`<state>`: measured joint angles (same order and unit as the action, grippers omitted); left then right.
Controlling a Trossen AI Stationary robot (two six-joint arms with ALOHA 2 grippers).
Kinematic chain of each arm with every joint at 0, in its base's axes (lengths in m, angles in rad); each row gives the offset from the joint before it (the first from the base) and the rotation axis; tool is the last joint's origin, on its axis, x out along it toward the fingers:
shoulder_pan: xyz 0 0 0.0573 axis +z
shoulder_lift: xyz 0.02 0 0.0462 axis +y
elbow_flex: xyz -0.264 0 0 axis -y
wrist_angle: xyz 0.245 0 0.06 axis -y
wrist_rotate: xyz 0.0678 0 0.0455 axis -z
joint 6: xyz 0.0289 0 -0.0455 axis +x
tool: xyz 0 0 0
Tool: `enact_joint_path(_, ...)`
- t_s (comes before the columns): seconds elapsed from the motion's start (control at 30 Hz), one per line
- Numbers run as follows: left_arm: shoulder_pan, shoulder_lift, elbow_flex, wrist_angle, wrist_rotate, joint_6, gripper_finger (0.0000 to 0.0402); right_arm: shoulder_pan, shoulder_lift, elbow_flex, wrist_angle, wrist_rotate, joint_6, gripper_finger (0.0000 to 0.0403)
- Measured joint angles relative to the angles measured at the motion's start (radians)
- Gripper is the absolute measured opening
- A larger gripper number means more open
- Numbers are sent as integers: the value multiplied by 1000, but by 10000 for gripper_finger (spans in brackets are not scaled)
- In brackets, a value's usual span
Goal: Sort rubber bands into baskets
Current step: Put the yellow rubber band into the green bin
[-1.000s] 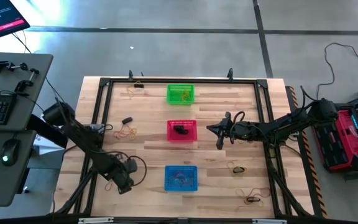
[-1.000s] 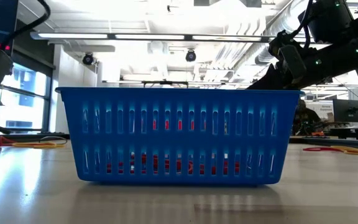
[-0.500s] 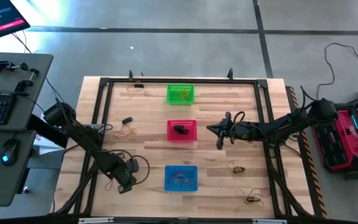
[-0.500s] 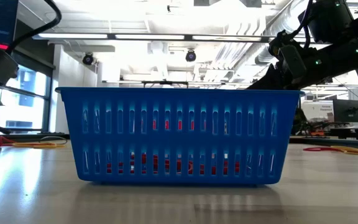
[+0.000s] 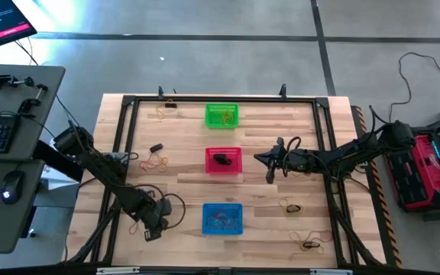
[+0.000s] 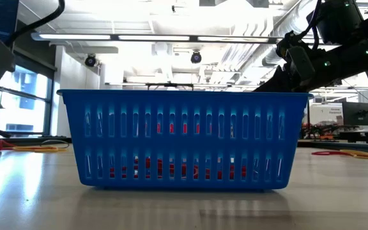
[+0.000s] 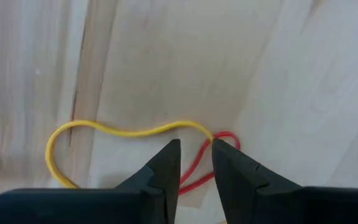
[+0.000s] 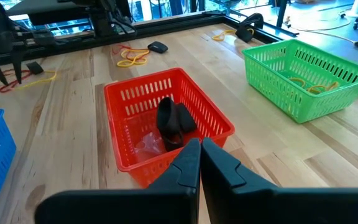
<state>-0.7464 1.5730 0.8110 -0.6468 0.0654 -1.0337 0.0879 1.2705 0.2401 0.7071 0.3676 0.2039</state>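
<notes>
A green basket, a red basket and a blue basket stand in a row down the table's middle. My left gripper is at the near left, pointing down, narrowly open. Its fingertips stand on either side of a red band that lies on the wood beside a yellow band. My right gripper is shut and empty, hovering just right of the red basket, which holds black pieces.
Yellow bands lie in the green basket. Loose bands lie at the left, far left and near right. A small black piece lies left of the red basket. A black frame rings the table.
My left gripper has moved a little toward the table's near edge. My right arm has kept still.
</notes>
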Motion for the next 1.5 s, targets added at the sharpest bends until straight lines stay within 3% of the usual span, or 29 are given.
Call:
enact_joint_path(0.27, 0, 0, 4, 9, 8, -9, 113, 0, 0, 0, 0, 0, 0, 0)
enact_joint_path(0.47, 14, 0, 4, 81, 6, -11, 111, 0, 0, 0, 0, 0, -1, 0)
enact_joint_path(1.5, 53, 76, 7, 23, 55, -144, 103, 0, 0, 0, 0, 0, -3, 0)
